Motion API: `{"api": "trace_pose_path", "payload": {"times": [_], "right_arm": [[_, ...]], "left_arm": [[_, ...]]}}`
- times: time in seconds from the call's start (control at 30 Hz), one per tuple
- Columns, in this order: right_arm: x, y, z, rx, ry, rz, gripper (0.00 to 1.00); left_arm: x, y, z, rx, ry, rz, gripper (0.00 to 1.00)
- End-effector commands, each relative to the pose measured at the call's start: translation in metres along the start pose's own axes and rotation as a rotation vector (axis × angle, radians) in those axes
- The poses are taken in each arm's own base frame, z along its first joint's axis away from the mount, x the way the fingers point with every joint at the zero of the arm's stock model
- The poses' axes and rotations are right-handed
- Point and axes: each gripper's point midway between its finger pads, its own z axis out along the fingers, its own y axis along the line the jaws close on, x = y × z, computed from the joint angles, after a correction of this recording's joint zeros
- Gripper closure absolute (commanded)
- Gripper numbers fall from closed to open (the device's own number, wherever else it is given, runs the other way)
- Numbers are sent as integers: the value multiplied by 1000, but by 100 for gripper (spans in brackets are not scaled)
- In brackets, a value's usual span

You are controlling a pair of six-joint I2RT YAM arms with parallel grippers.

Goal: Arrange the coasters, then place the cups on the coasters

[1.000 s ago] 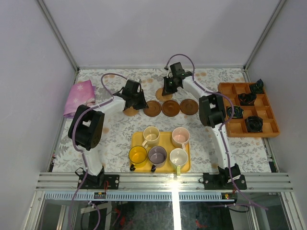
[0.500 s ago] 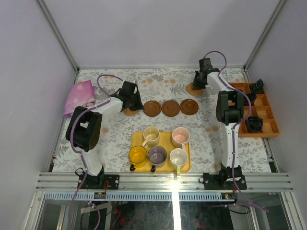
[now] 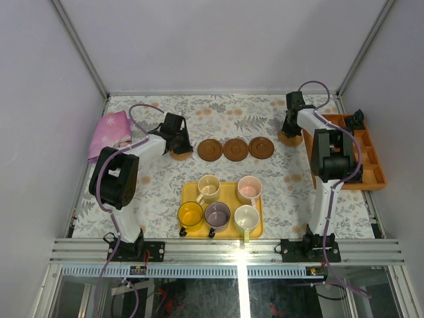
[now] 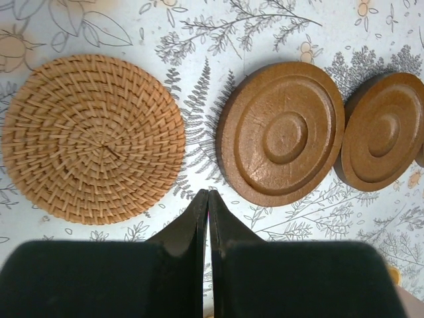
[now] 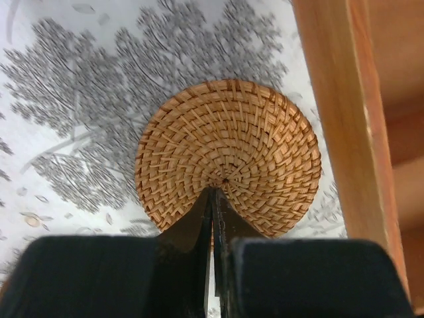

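Observation:
Three brown wooden coasters [image 3: 211, 149] [image 3: 236, 148] [image 3: 261, 147] lie in a row at mid-table. A woven coaster [image 3: 179, 155] [image 4: 93, 139] lies at the left end of the row. My left gripper [image 3: 179, 146] [image 4: 208, 193] is shut and empty, its tips over the cloth between the woven coaster and the first wooden coaster [image 4: 283, 136]. Another woven coaster [image 3: 291, 139] [image 5: 228, 142] lies flat beside the orange box. My right gripper [image 3: 289, 130] [image 5: 213, 192] is shut, tips resting at its centre. The yellow [image 3: 190, 213], cream [image 3: 209, 187], purple-grey [image 3: 217, 214], pale [image 3: 246, 216] and pink [image 3: 249, 188] cups stand on the yellow tray [image 3: 228, 193].
An orange compartment box [image 3: 371, 175] [image 5: 331, 99] with small black objects runs along the right edge, close to the right gripper. A pink cloth [image 3: 109, 132] lies at the far left. The tray sits near the front between the arm bases.
The right arm swept from behind the row to the right, and its woven coaster went with it to the orange box. The left gripper shifted slightly.

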Motion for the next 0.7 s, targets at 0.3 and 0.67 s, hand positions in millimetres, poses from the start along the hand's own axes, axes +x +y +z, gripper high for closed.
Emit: {"api": "trace_pose_path", "payload": {"times": [0.3, 0.67], "right_arm": [[120, -33, -24, 21, 308, -99, 100], [122, 32, -36, -83, 285, -254, 100]], "left_arm": [[-32, 33, -13, -180, -97, 31, 100], [-36, 58, -4, -284, -111, 7, 100]]}}
